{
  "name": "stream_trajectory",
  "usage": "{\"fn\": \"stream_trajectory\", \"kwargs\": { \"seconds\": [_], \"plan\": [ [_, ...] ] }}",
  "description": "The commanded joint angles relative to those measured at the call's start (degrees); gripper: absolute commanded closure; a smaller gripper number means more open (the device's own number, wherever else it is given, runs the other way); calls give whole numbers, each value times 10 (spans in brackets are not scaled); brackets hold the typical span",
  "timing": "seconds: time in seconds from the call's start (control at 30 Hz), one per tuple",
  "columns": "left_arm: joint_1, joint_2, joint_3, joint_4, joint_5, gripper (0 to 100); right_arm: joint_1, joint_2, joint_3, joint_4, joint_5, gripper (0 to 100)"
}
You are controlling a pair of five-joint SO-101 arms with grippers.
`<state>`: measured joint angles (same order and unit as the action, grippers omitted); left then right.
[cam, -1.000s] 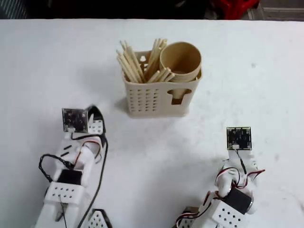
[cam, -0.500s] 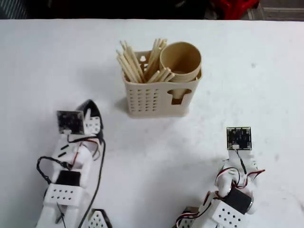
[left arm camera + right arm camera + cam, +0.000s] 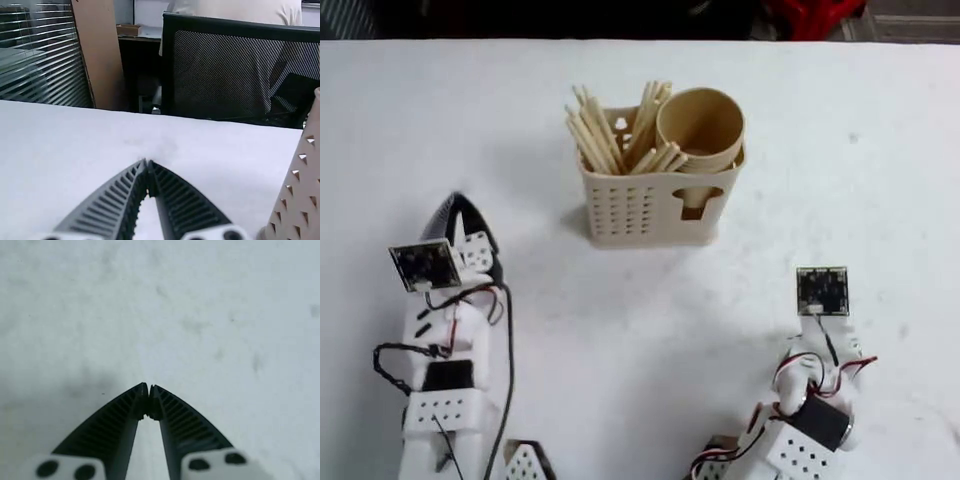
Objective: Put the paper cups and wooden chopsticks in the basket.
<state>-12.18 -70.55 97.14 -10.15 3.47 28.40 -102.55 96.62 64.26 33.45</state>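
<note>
— Where are the tan paper cups (image 3: 700, 125) to be found?

— They are seen nested as one stack inside the cream perforated plastic basket (image 3: 648, 210), in the part nearer the right arm. The top cup's rim is raised above the basket wall.

— And the pale wooden chopsticks (image 3: 610, 135)?

— They are gathered as a bundle in the other part of the same basket. They are tilted and fanned out above its rim, and several are leant against the cups.

— How is the basket placed?

— It is stood upright on the white bench (image 3: 840, 150), towards the far middle, well apart from both arms.

— What is shown of the left gripper (image 3: 146, 164)?

— It is clenched, tip pressed to tip, with nothing held between. From above it (image 3: 458, 203) is seen over the bench, off to the left of the basket. A corner of the basket's perforated wall (image 3: 300, 200) is caught in the left wrist view.

— And the right gripper (image 3: 149, 387)?

— It is likewise clenched on nothing, with its tips met over bare bench surface.

— What is seen past the bench?

— A black mesh chair back (image 3: 235, 70), a brown upright board (image 3: 97, 50) and grey slatted blinds (image 3: 40, 55) are seen beyond the far edge.
</note>
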Motion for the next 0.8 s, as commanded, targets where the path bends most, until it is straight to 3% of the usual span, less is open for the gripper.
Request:
{"fn": "stream_trajectory", "kwargs": {
  "seconds": [0.0,0.1,0.23,0.47,0.6,0.7,0.77],
  "plan": [
    [38,-10,-1,-11,4,976,-60,-5,3,0,-7,981],
    [53,-10,-1,-11,4,976,-166,-5,3,-15,-25,981],
    [51,-12,-1,-14,4,976,-261,-5,3,-56,-109,981],
    [-1,-12,-1,-55,20,976,-279,-4,3,-9,-128,981],
    [-17,-13,-3,-2,168,974,-279,-7,3,90,-130,981],
    [-28,-13,-2,39,295,974,-280,-5,3,84,-128,981],
    [-25,-13,-1,52,316,975,-279,-5,3,84,-128,981]
  ]
}}
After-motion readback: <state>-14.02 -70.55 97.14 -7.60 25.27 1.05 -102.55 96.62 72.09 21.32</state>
